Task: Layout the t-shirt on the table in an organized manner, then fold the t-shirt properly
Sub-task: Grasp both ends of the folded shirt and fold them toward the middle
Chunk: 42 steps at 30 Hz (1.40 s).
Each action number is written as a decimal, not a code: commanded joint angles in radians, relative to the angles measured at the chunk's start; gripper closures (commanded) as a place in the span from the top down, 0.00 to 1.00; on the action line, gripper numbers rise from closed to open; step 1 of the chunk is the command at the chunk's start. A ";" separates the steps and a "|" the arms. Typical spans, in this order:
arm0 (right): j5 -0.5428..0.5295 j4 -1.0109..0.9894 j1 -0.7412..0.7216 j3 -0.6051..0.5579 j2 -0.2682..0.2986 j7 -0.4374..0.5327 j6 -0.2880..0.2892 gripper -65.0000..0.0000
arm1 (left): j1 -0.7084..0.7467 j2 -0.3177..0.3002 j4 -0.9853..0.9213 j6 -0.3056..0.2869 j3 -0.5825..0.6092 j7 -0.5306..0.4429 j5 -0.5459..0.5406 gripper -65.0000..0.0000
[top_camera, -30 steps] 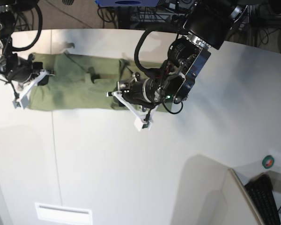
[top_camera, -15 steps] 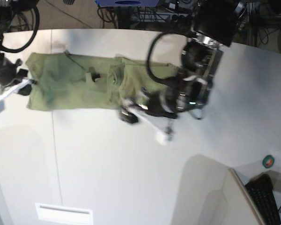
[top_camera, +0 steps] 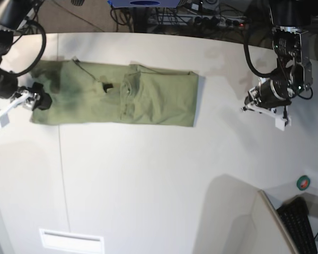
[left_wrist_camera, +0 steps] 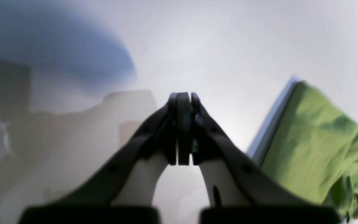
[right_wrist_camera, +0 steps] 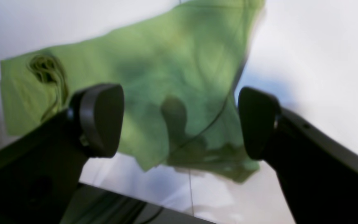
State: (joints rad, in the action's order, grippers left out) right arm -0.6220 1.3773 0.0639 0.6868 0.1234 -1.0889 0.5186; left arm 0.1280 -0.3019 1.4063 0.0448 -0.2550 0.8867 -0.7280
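Note:
The olive-green t-shirt lies on the off-white table as a long flat band, with some bunching near its middle. My left gripper is shut on nothing and sits over bare table well right of the shirt. In the left wrist view the gripper has its jaws pressed together, and the shirt's edge shows at the right. My right gripper is at the shirt's left end. In the right wrist view it is open and empty above the shirt.
A thin dark seam line runs down the table's left part. A small white label lies near the front edge. A grey panel, a keyboard and a round green thing are at the front right. Cables lie behind the table.
My left arm has swung from over the shirt's middle far to the right, leaving the shirt uncovered. My right gripper has shifted slightly and opened, still over the shirt's end.

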 commanded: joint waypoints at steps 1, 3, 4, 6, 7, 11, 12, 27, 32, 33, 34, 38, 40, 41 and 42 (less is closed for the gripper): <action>-0.016 -0.032 -0.023 0.007 0.034 0.017 0.028 0.80 | -0.015 -0.001 0.015 -0.012 0.006 -0.008 -0.015 0.00; -0.016 -0.125 -0.049 0.023 0.068 0.017 0.093 0.80 | -0.015 0.004 0.009 -0.012 0.007 -0.010 -0.015 0.00; -0.016 -0.160 -0.059 0.029 0.077 0.017 0.125 0.80 | -0.015 0.013 0.008 -0.012 0.007 -0.010 -0.012 0.00; -0.016 -0.201 -0.066 0.034 0.080 0.016 0.153 0.80 | -0.021 0.027 0.008 -0.012 0.009 -0.013 -0.009 0.00; -0.016 -0.207 -0.066 0.029 0.080 0.013 0.153 0.80 | -0.021 0.028 0.009 -0.012 0.010 -0.024 -0.009 0.00; -0.016 -0.226 -0.060 0.024 0.057 0.017 0.159 0.80 | -0.026 0.030 0.008 -0.012 0.119 -0.102 -0.009 0.00; -0.016 -0.238 -0.060 0.024 0.052 0.017 0.160 0.80 | -0.027 0.030 0.008 -0.012 0.150 -0.130 -0.009 0.00; -0.016 -0.295 -0.054 -0.105 0.051 0.057 0.162 0.79 | -0.043 0.062 -0.014 -0.012 0.265 -0.191 -0.009 0.00; -0.016 -0.279 -0.054 -0.123 0.035 0.066 0.156 0.79 | -0.051 0.096 -0.023 -0.012 0.308 -0.191 -0.009 0.00; -0.014 -0.296 -0.059 -0.108 0.035 0.066 0.154 0.79 | -0.052 0.099 -0.023 -0.012 0.323 -0.191 -0.009 0.00; -0.014 -0.315 -0.065 -0.088 0.035 0.066 0.154 0.79 | -0.054 0.099 -0.023 -0.012 0.337 -0.191 -0.009 0.00; -0.012 -0.344 -0.069 -0.060 0.054 0.066 0.154 0.56 | -0.058 0.102 -0.023 -0.012 0.389 -0.192 -0.009 0.00; -0.012 -0.344 -0.080 -0.059 0.055 0.066 0.156 0.39 | -0.077 0.102 -0.028 -0.012 0.414 -0.192 -0.009 0.00; -0.012 -0.342 -0.082 -0.059 0.057 0.066 0.157 0.30 | -0.083 0.102 -0.043 -0.012 0.428 -0.192 -0.009 0.00; -0.012 -0.339 -0.091 -0.054 0.057 0.066 0.157 0.20 | -0.090 0.102 -0.063 -0.012 0.443 -0.192 -0.009 0.00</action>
State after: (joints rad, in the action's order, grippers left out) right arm -0.6231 1.0252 -0.0078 0.6285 0.1688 -1.0275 0.6727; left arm 0.0460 -0.1963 1.3327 0.0437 0.1909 0.6994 -0.7288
